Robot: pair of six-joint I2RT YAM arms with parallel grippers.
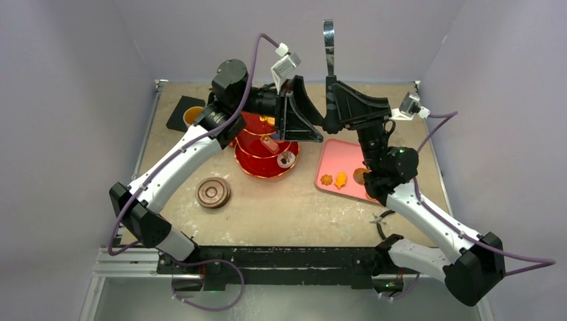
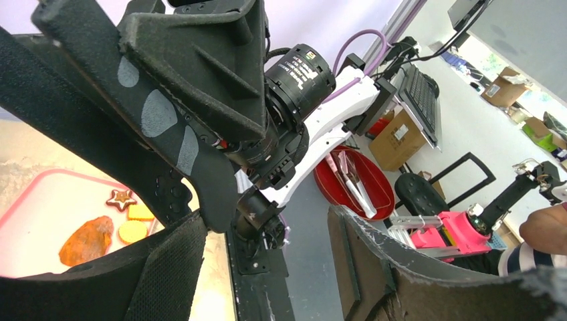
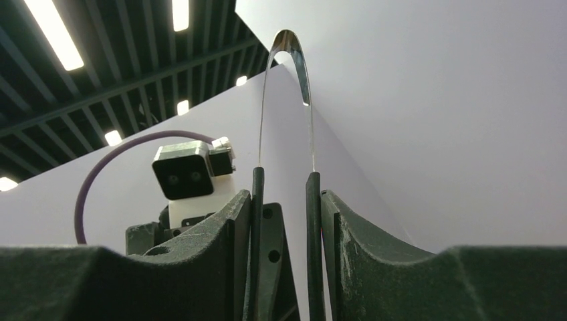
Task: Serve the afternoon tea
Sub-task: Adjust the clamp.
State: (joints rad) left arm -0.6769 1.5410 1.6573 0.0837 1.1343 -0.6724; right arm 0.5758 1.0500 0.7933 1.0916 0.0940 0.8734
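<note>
The black tongs (image 1: pixel 327 41) are being clamped upright by the right gripper (image 3: pixel 284 200). Its matte, coarse-moulded black fingers are being pressed against the two slim black arms, while the polished steel bow is being held high above them, narrow and arched. Close beside it, the left gripper (image 2: pixel 267 281) is being held with its fingers wide apart and nothing between them; their edges are being shown as rough and grainy. Small white print is being shown on a round black motor housing (image 2: pixel 299 77) of the right arm, though it is too small to be read. Below the left gripper, near the table's centre, the three-tier stand (image 1: pixel 264 164) is being seen — glossy red round plates edged in gold, with a small pastry (image 1: pixel 287 158) on the lowest tier. Just to its right, a pink rectangular tray (image 1: pixel 334 150) with rounded corners is being occupied by biscuits (image 2: pixel 122 198): one star-shaped, others round and yellow, one flat and orange-brown. Nearer the left arm's base, round brown saucers (image 1: pixel 213 192) are being kept in a stack on the sandy, speckled table (image 1: pixel 287 214). At the far left, a copper cup (image 1: pixel 192 114) is being carried on a black square mat (image 1: pixel 179 115).
</note>
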